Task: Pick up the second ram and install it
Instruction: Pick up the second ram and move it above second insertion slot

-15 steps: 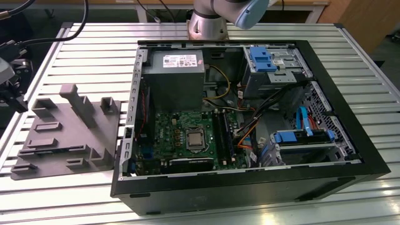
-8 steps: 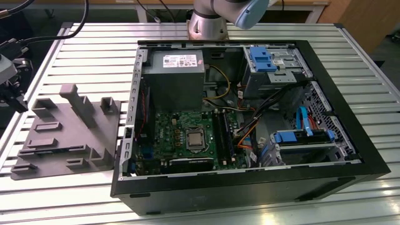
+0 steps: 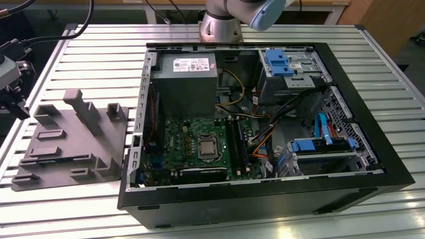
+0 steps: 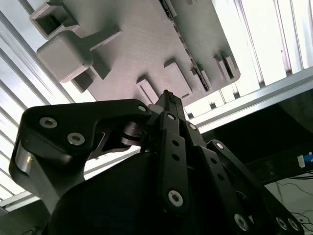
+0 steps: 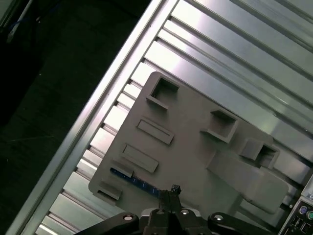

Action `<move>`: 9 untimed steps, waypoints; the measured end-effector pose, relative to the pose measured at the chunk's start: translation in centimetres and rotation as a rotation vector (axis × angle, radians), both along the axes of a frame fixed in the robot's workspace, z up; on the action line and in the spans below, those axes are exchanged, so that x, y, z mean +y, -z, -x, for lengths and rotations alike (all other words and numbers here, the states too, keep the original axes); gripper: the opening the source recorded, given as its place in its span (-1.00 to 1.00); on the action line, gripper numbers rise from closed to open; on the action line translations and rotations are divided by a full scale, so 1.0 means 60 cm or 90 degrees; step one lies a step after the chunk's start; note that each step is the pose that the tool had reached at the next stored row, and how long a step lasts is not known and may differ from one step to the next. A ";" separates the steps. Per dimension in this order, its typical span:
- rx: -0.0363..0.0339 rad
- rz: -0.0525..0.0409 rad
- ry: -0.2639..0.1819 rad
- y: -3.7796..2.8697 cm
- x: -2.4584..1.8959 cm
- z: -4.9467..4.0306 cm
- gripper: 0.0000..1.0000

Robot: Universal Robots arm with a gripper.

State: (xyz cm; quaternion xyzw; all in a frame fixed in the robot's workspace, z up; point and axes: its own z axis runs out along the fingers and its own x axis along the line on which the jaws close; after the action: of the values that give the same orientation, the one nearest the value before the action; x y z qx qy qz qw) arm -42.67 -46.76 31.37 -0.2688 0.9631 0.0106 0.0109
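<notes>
The second ram (image 5: 133,179) is a thin dark stick lying edge-up in a slot along one edge of the grey holder tray (image 5: 195,147), seen in the first wrist view. My gripper (image 5: 174,189) hangs above the tray, its tip close to one end of the stick in that view and apart from it. In the second wrist view the black fingers (image 4: 169,122) meet at the gripper's tip (image 4: 167,94), shut with nothing between them. The exterior view has the tray (image 3: 73,144) on its left, beside the open computer case (image 3: 265,124) with the green motherboard (image 3: 192,144) and its long black slots (image 3: 237,142).
Everything rests on a ribbed aluminium table (image 3: 99,55). The tray carries raised blocks and empty pockets (image 5: 161,90). Inside the case are a power supply (image 3: 184,82), blue drive brackets (image 3: 279,62) and loose cables (image 3: 262,142). The arm's base (image 3: 219,25) stands behind the case.
</notes>
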 end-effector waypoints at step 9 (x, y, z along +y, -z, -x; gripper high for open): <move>0.0000 0.0000 -0.050 0.000 0.0000 0.000 -0.79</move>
State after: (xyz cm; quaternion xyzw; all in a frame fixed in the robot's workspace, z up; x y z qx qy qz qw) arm -42.67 -46.76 31.37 -0.3061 0.9519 0.0110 0.0105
